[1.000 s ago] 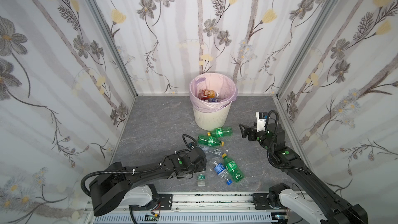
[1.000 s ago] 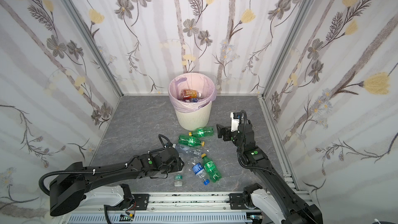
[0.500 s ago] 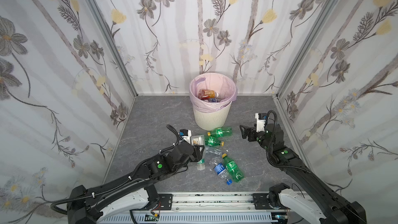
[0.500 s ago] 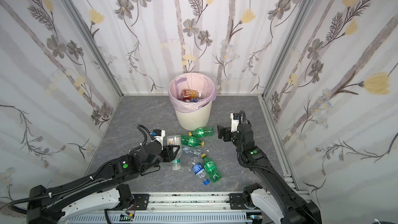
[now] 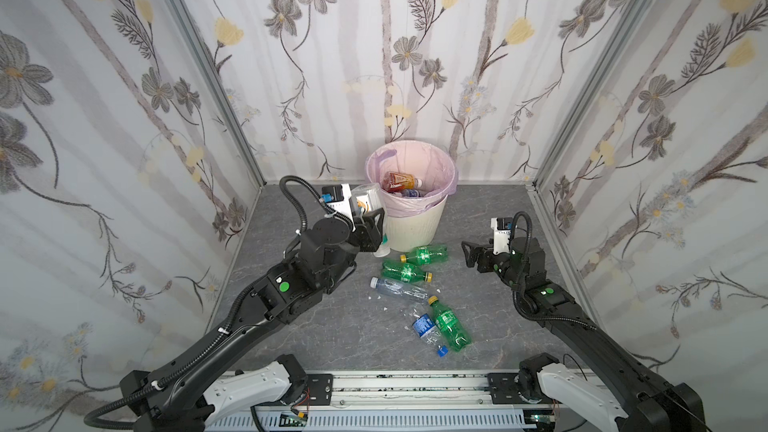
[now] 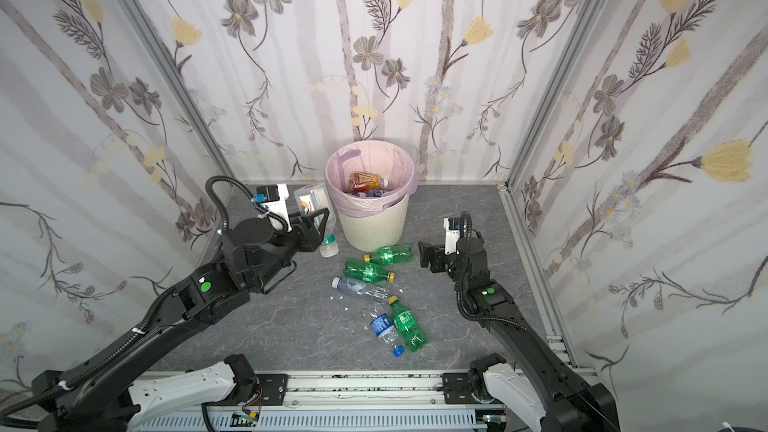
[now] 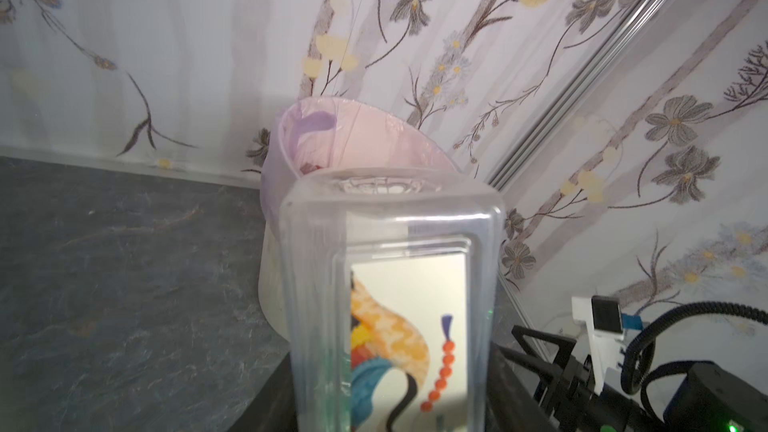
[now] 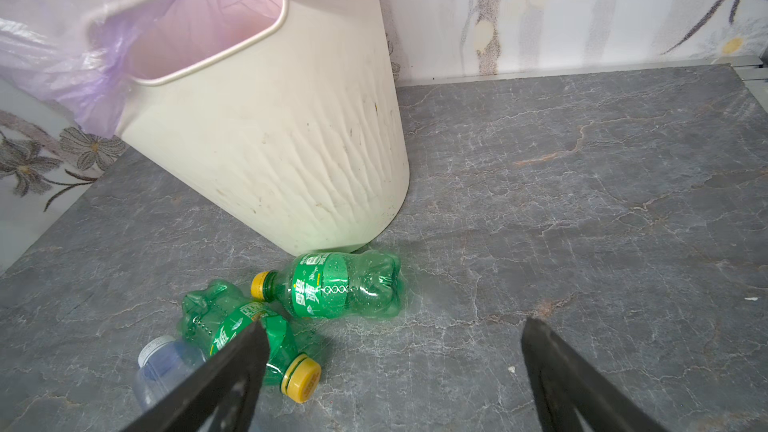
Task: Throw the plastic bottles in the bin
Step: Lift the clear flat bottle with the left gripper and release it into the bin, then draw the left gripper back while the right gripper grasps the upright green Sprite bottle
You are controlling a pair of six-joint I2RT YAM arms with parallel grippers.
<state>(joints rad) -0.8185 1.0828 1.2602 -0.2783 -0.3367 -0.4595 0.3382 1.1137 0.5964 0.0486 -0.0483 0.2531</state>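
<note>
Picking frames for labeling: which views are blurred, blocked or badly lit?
Left wrist: the held bottle fills the foreground, soft-focused with highlights, blocking part of the bin. Right wrist: sharp, with a crisp label on the green bottle. Both top views: sharp, evenly lit.

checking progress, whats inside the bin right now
An orange-red bottle lies on top inside the bin, which is lined with a pink bag; at least one blue-labelled bottle lies beside it. Anything deeper is covered by these and the near rim.

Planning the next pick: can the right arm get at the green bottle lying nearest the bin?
Probably yes: the right claw hangs open beside that green bottle, with bare floor between them and nothing lying on it.
</note>
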